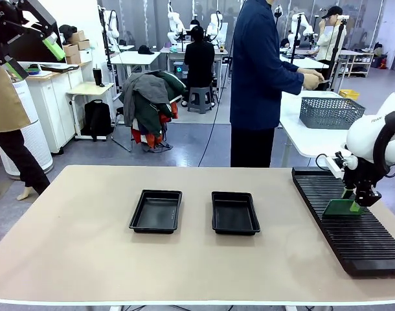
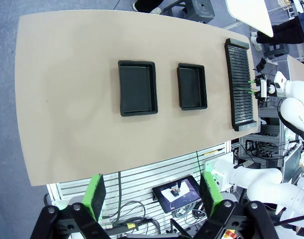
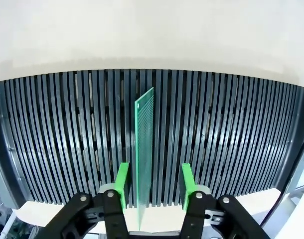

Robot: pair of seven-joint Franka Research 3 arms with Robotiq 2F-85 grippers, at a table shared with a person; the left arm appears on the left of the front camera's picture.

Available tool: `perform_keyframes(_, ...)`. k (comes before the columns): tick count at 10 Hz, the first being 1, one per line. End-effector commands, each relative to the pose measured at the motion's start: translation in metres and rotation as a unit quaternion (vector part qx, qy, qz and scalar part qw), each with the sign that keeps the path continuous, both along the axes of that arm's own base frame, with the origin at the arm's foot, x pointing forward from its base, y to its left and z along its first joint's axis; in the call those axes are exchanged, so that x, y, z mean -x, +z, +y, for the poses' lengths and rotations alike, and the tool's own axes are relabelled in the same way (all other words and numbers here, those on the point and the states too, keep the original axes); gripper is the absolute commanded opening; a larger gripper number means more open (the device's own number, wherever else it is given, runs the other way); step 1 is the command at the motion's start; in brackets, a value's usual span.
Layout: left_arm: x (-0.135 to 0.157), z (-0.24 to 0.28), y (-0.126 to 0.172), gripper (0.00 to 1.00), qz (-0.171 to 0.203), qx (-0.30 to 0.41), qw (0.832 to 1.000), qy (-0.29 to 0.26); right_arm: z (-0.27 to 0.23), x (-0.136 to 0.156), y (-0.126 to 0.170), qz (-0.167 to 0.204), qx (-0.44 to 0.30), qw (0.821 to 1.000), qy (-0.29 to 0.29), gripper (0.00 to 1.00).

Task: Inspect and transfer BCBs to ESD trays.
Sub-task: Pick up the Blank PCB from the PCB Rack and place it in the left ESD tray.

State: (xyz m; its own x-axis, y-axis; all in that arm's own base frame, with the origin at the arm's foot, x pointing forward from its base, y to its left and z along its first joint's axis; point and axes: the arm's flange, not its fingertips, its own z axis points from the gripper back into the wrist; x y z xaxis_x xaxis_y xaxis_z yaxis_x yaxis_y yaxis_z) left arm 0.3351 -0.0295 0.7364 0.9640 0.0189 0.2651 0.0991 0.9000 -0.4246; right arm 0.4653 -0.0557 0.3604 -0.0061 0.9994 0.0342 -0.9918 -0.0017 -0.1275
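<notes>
Right jaws stand open astride one BCB (image 3: 144,149), which stands on edge in a slot of the black ribbed rack (image 3: 217,129). The right wrist view shows a gap at each green pad (image 3: 123,181), and the narrower gap appears clear of contact. From the front that gap is unreadable; there the board sits about mid-rack at the right end of the desk (image 1: 87,259). Left jaws are spread wide and empty, high over the desk, and their view looks down on two ESD trays (image 2: 137,113), both empty, side by side mid-desk.
</notes>
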Motion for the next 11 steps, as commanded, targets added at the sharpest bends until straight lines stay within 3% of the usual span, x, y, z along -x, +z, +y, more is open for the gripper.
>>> perform_keyframes(1,0.001,0.0005,-0.0009,1.0,-0.001,0.0,1.0,0.001,-0.0021,-0.0025,-0.0036,-0.01,0.018,1.0,-0.015,0.46)
perform_keyframes(11,0.001,0.0005,-0.0009,1.0,-0.001,0.0,1.0,0.001,-0.0075,-0.0049,-0.0079,-0.002,0.008,1.0,-0.012,0.17)
